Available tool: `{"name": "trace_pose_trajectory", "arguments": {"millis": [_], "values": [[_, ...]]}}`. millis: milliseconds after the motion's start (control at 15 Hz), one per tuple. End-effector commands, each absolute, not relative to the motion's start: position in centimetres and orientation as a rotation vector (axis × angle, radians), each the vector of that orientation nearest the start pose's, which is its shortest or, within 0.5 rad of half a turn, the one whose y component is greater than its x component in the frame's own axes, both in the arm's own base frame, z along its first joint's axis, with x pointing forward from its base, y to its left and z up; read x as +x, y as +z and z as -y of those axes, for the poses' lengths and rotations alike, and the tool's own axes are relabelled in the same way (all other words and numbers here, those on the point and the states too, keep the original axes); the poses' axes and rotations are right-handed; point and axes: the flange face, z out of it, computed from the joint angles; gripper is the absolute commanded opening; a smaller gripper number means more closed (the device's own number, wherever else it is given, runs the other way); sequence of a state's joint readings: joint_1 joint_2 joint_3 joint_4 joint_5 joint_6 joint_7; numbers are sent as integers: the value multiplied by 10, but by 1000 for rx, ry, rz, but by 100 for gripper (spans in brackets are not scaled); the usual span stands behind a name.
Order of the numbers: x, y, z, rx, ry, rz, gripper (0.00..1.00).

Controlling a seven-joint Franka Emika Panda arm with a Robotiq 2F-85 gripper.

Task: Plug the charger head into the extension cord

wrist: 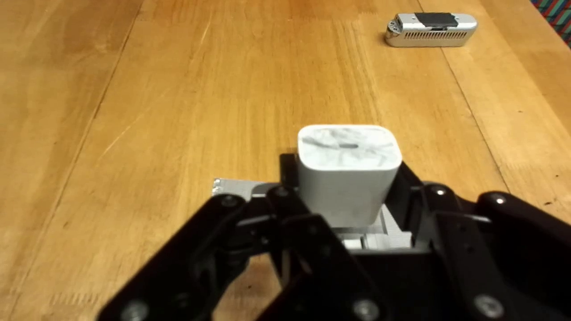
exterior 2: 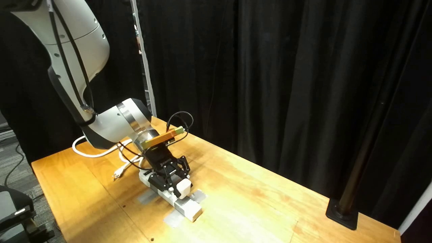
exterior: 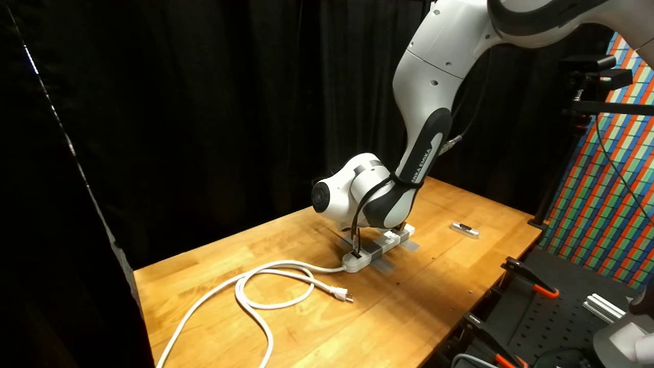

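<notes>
The white charger head stands upright between the finger pads of my gripper in the wrist view. Both pads lie against its sides. It also shows in an exterior view, held over the extension cord's strip. The strip is white and taped to the table; part of it shows below the charger head in the wrist view. In an exterior view the strip lies under my wrist, which hides the charger head. The prongs are hidden, so I cannot tell whether they sit in a socket.
The cord's white cable loops on the table, with its loose plug near the strip. A small silver device lies beyond the strip. A black post base stands on the table. Orange-handled clamps grip the table edge.
</notes>
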State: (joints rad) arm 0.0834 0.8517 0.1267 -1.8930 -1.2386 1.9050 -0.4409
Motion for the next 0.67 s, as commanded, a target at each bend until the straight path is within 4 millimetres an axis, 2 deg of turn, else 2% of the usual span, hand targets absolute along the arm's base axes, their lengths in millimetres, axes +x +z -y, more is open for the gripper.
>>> {"name": "trace_pose_trajectory", "arguments": {"millis": [0,600], "values": [[543,30,-53,1541,-944,-1659,23],[532,21,-60,1507,-950,-1686,23]]}}
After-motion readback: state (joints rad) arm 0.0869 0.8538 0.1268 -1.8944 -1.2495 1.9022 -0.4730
